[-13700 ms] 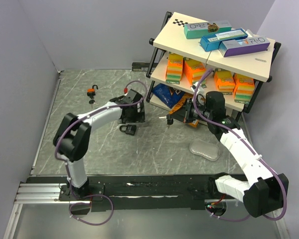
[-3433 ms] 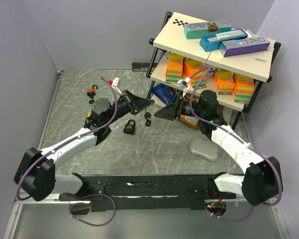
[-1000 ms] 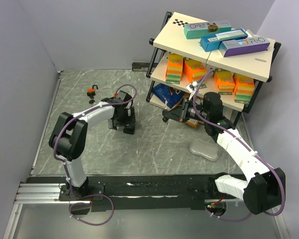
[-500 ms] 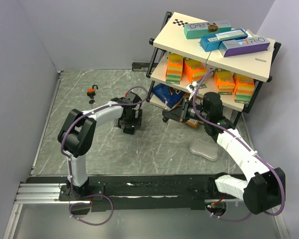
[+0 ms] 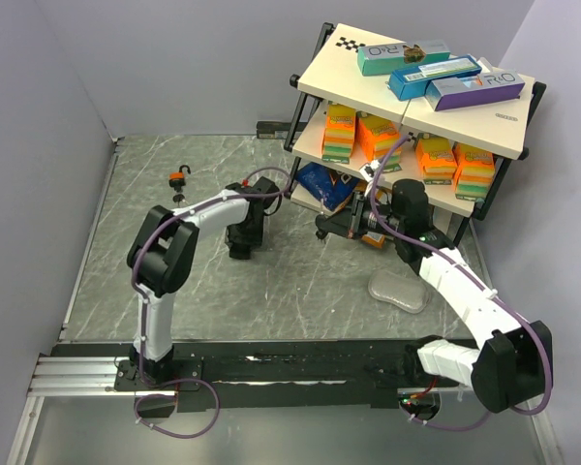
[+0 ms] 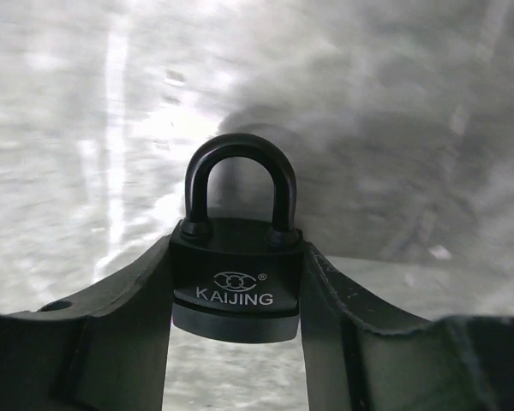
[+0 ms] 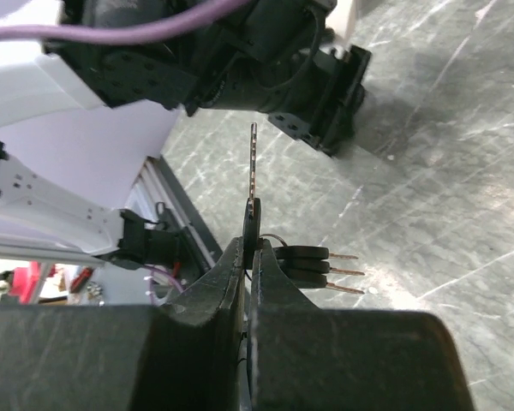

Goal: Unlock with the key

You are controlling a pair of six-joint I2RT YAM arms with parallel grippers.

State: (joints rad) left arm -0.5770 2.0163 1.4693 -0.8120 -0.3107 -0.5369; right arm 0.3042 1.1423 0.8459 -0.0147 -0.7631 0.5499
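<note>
- The black padlock [image 6: 236, 282] lies on the table [image 5: 300, 291], left of the shelf rack [image 5: 334, 77] and near its lowest shelf.
- The left gripper [image 6: 236, 304] is about half closed around it. The lock's body is pressed between the two fingers [image 6: 141, 300], one on each side, so it seems to be held.
- The right gripper [image 7: 250, 253] is squeezed all the way closed on the head of the key [image 7: 254, 184]. The other keys [image 7: 313, 261] hang from the same ring.
- The key is held in the air between the padlock and the rack.
- The key's long, thin blade sticks straight out from the fingers. It is pointed toward the back of the table.
- The padlock's long line runs from its body to its shackle [image 6: 240, 163]. The shackle is pointed away from the left wrist, and the face with the name is turned up.
- The keyhole cannot be seen; it is probably on the end of the body across from the shackle.
- To do this step well, the lock should first be gripped firmly so it cannot slip.
- Then it should be lifted and turned until the keyhole end faces the rack side, where the key waits.
- The blade should be lined up with the hole, pushed in slowly, and only then turned.
</note>
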